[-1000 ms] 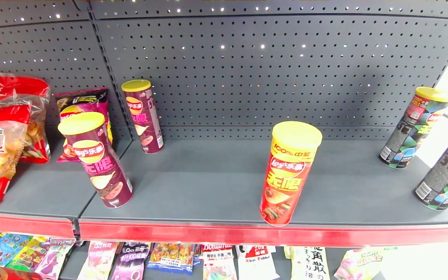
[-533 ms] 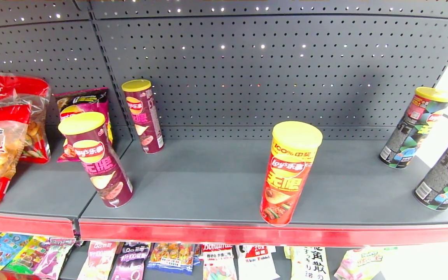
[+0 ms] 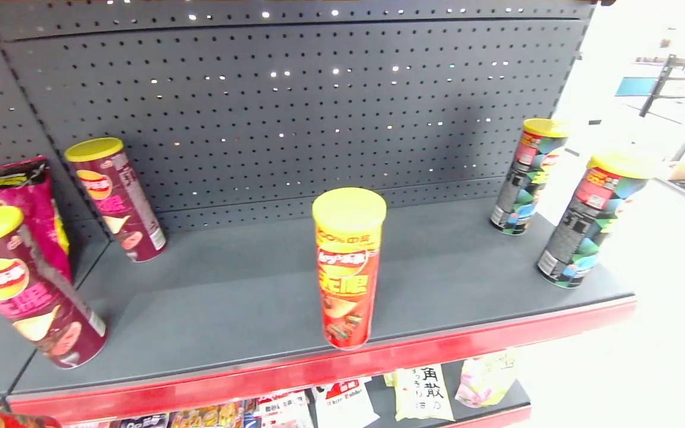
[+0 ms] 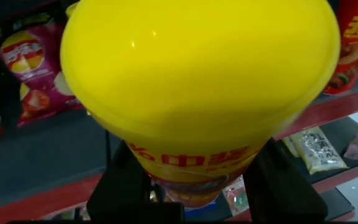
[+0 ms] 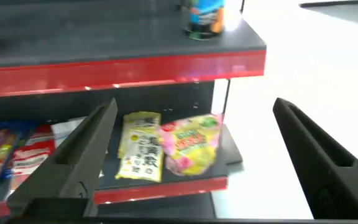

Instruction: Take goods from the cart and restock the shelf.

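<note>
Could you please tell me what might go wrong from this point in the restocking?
The red can stands right at the shelf's front lip; placing the held can beside it could nudge it off. The left pincer grips the held can below its lid, so it might tilt or slip in transit.

Printed lettering stands on the red can (image 3: 347,279), the purple cans (image 3: 115,199) and the packets (image 3: 421,392) beneath.

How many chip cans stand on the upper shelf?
5. Front purple can and rear purple can at left; red can centre front; rear black can and front black can at right. Others may hide beyond the left edge.
</note>
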Controlling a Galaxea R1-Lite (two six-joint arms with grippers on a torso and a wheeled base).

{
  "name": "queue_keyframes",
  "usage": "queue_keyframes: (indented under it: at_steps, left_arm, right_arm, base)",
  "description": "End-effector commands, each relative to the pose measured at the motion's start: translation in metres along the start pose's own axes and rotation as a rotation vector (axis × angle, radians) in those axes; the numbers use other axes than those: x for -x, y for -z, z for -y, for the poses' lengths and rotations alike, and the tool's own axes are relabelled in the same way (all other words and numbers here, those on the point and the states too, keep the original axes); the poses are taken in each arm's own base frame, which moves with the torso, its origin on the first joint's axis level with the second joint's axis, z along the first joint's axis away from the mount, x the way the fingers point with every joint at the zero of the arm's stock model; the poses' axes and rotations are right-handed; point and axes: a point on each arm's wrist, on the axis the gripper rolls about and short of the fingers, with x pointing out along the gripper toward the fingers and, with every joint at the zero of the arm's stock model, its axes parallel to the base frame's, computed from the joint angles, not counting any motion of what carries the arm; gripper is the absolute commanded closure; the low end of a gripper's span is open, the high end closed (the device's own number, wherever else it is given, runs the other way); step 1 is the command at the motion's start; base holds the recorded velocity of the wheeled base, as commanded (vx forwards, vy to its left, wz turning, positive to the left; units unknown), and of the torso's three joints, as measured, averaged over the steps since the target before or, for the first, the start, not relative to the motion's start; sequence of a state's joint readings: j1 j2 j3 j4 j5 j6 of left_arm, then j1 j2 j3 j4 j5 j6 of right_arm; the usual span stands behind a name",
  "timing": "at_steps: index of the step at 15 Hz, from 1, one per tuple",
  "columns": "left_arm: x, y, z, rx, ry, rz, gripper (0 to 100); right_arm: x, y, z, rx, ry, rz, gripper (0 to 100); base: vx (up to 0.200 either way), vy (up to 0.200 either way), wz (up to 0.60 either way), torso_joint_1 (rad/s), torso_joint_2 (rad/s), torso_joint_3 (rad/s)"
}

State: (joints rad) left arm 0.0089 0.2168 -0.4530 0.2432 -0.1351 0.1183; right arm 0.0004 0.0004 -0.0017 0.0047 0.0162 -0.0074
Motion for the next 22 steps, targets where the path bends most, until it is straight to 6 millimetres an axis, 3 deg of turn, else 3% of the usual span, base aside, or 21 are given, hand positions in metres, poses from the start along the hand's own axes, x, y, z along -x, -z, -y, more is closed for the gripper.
queue_keyframes:
  at_steps: [1,6,10,12,14,15,16,17,18,22]
  left_arm:
    - [0.000,-0.001,0.000,0.000,0.000,-0.001,100]
    - [-0.002,-0.005,-0.001,0.012,0.011,-0.004,100]
    - [-0.023,-0.021,-0.003,0.027,0.100,-0.028,100]
    - [-0.055,-0.035,-0.008,0.035,0.158,-0.051,100]
    - [-0.061,-0.037,-0.009,0.035,0.164,-0.054,100]
    - [-0.093,-0.044,-0.014,0.041,0.202,-0.071,100]
    - [-0.109,-0.045,-0.016,0.046,0.213,-0.089,100]
    - [-0.109,-0.045,-0.016,0.046,0.213,-0.089,100]
    - [-0.129,-0.043,-0.017,0.052,0.226,-0.115,100]
    - [-0.167,-0.046,0.000,0.066,0.354,-0.135,100]
  right_arm:
    - [0.000,0.000,0.000,0.000,-0.002,0.000,0]
    - [0.000,0.000,0.000,0.000,0.001,0.000,0]
    - [0.000,0.000,0.000,0.000,0.001,0.000,0]
    - [0.000,0.000,0.000,0.000,0.001,0.000,0]
    - [0.000,0.000,0.000,0.000,0.000,0.000,0]
    - [0.000,0.000,0.000,0.000,0.001,0.000,0]
    - [0.000,0.000,0.000,0.000,0.001,0.000,0]
    - [0.000,0.000,0.000,0.000,0.001,0.000,0]
    - [0.000,0.000,0.000,0.000,0.001,0.000,0]
    - [0.000,0.000,0.000,0.000,0.001,0.000,0]
  base:
    - [0.000,0.000,0.00,0.000,0.00,0.000]
    - [0.000,0.000,0.00,0.000,0.00,0.000]
    - [0.000,0.000,0.00,0.000,0.00,0.000]
    - [0.000,0.000,0.00,0.000,0.00,0.000]
    - [0.000,0.000,0.00,0.000,0.00,0.000]
    - [0.000,0.000,0.00,0.000,0.00,0.000]
    - [0.000,0.000,0.00,0.000,0.00,0.000]
    - [0.000,0.000,0.00,0.000,0.00,0.000]
    - [0.000,0.000,0.00,0.000,0.00,0.000]
    - [0.000,0.000,0.00,0.000,0.00,0.000]
